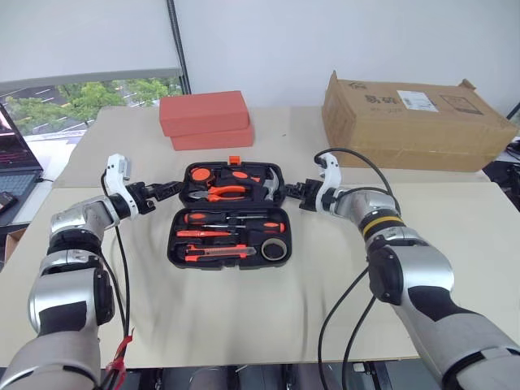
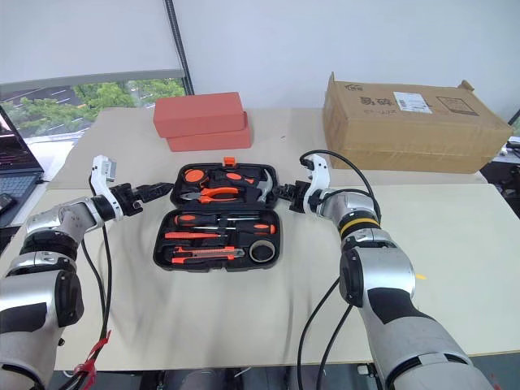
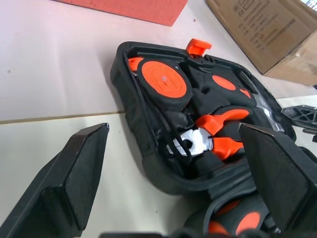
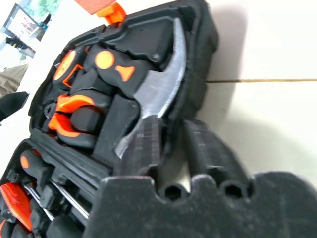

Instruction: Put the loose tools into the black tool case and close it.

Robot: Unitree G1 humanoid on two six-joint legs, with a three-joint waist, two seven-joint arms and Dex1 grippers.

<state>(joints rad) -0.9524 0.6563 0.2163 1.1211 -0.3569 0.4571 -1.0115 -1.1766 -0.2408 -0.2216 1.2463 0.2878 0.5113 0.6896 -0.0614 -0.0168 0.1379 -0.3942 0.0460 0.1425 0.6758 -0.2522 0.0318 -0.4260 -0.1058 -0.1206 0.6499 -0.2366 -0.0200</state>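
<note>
Head view, left arm: it is reaching in from the left, and the left gripper [image 1: 166,192] is sitting just beside the far left corner of the black tool case [image 1: 180,249], fingers spread wide.
Head view, right arm: the right gripper [image 1: 294,191] is pressing its fingers together at the far right corner of the case.
Head view, case: it is lying open on the table [image 1: 268,309], with screwdrivers [image 1: 231,218], a utility knife [image 1: 219,253] and a ring roll [image 1: 274,249] sitting in the near half.
Head view, around: two red-orange blocks [image 1: 205,119] and a cardboard box [image 1: 410,120] are sitting well behind.
Left wrist view: two black fingers [image 3: 64,183] are standing far apart, the case edge lying between them; pliers [image 3: 215,136] are sitting inside.
Right wrist view: the fingers [image 4: 148,148] are closing together by the case rim, next to the hammer [image 4: 158,94]; I cannot tell if they are pinching the rim.
</note>
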